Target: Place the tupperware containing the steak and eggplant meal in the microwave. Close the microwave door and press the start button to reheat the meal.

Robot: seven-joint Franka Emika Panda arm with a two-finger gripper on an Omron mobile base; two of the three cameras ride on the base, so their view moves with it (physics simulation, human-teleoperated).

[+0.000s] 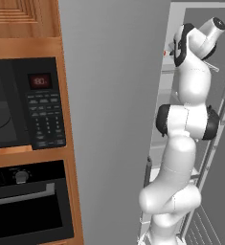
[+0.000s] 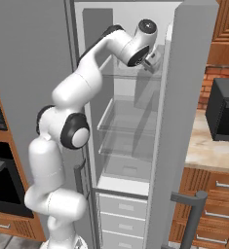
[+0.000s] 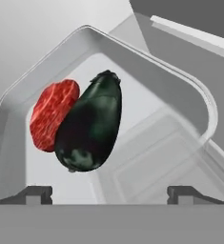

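Observation:
The tupperware [image 3: 132,57], a pale tray with rounded corners, lies close in front of my hand on a glass fridge shelf. Inside it the red steak [image 3: 51,114] rests against a dark glossy eggplant [image 3: 92,124]. My gripper [image 3: 111,194] is open, its two fingertips [image 3: 37,193] spread wide at the tray's near side, with nothing between them. The arm reaches into the fridge's top shelf, where the gripper [image 2: 152,61] is seen from the right base view. The black microwave [image 1: 44,103] with keypad and red display sits in the wooden cabinet at left; its door [image 1: 4,110] looks open.
The open fridge [image 2: 130,146] has glass shelves and white drawers below; its door [image 2: 184,97] stands open at the right. A black oven [image 1: 28,206] sits under the microwave. A black appliance [image 2: 225,109] stands on the counter at far right.

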